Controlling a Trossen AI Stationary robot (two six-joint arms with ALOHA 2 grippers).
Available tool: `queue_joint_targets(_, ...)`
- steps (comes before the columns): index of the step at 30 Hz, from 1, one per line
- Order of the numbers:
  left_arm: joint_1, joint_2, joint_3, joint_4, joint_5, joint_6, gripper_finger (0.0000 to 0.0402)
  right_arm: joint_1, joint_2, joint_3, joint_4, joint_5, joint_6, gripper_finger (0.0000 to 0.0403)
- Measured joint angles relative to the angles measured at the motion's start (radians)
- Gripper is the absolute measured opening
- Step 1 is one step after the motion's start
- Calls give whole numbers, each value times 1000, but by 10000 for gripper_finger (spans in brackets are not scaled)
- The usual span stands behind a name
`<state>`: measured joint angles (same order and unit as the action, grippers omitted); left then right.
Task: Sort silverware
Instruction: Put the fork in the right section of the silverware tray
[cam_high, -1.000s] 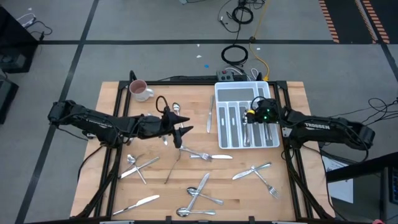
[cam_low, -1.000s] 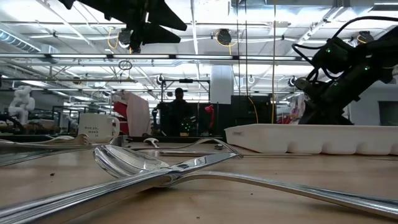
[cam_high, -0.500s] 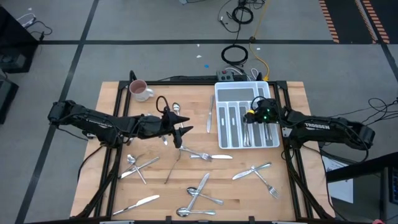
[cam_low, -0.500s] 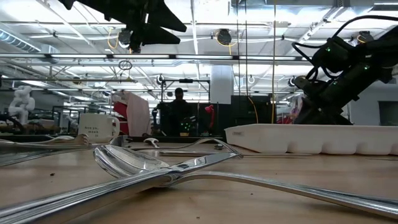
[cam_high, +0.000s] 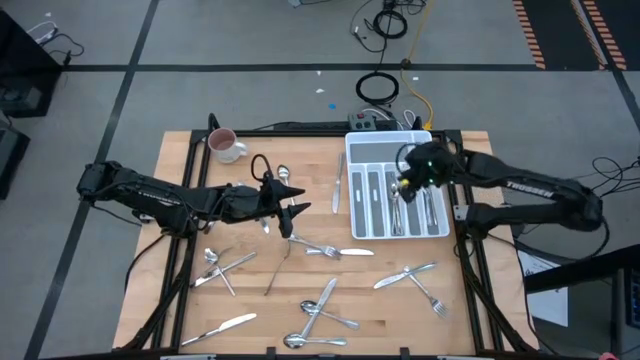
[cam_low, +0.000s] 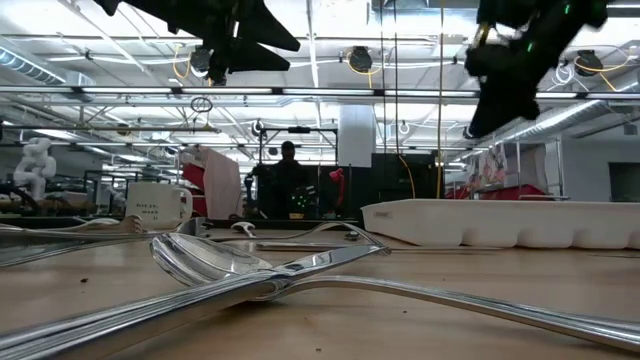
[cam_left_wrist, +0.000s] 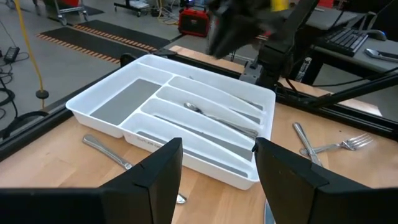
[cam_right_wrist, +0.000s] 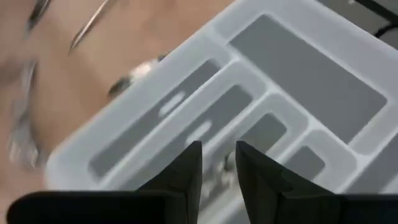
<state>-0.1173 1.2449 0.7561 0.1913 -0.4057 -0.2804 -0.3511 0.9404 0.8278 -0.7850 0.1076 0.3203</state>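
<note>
Loose silverware (cam_high: 322, 306) is lying scattered along the tabletop's (cam_high: 180, 290) near edge and middle. The left claw (cam_high: 297, 214) is hovering above the middle, fingers spread and holding nothing, forks lying just beside it. Farther off, the right claw (cam_high: 402, 185) is hanging over the white tray (cam_high: 352, 190) at the far right, fingers parted and holding nothing, sorted pieces lying beneath it.

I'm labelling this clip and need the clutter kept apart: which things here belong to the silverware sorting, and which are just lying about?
Part of the job:
- loose silverware on the table
- pieces already in the cutlery tray
- left gripper and right gripper

Just lying about:
- mug
- power strip
- coiled cable
</note>
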Motion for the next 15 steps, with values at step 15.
queue_joint_targets(15, -87, -3, 0, -332, 185, -187, 207, 551, 237, 177, -233, 157, 254, 87)
